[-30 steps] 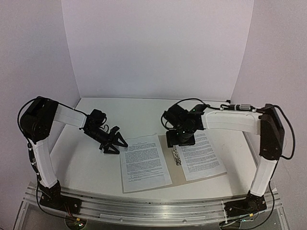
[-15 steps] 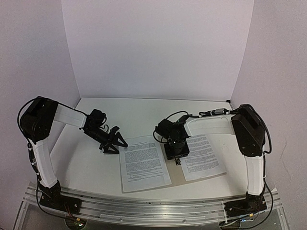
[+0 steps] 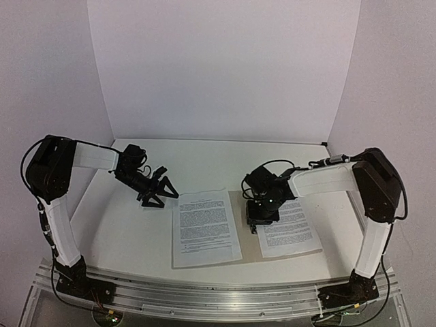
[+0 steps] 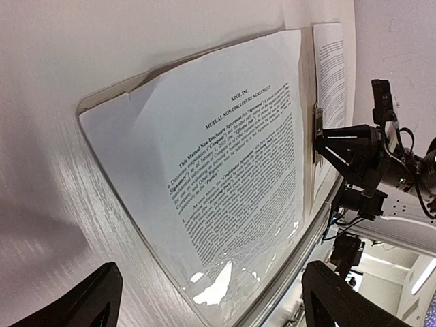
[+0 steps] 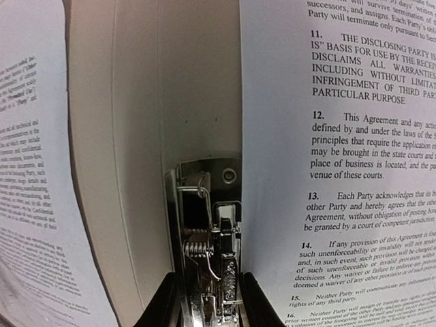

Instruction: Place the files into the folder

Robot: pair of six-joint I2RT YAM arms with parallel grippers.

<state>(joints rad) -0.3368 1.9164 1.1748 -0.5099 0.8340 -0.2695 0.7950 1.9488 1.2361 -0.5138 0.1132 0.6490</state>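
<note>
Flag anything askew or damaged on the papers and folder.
On the left sheet, the far left corner looks creased and slightly lifted. The right sheet lies flat on the open folder.

Bright, even light; soft shadows, a little glare.
Top view: diffuse, faint purple cast on walls (image 3: 225, 68), weak shadows on the surface (image 3: 122, 238). Left wrist: glare patch at left sheet (image 4: 218, 184) bottom edge, dark shadow lower left. Right wrist: print sharp, edges bowed, metal clip (image 5: 204, 266) glinting.
</note>
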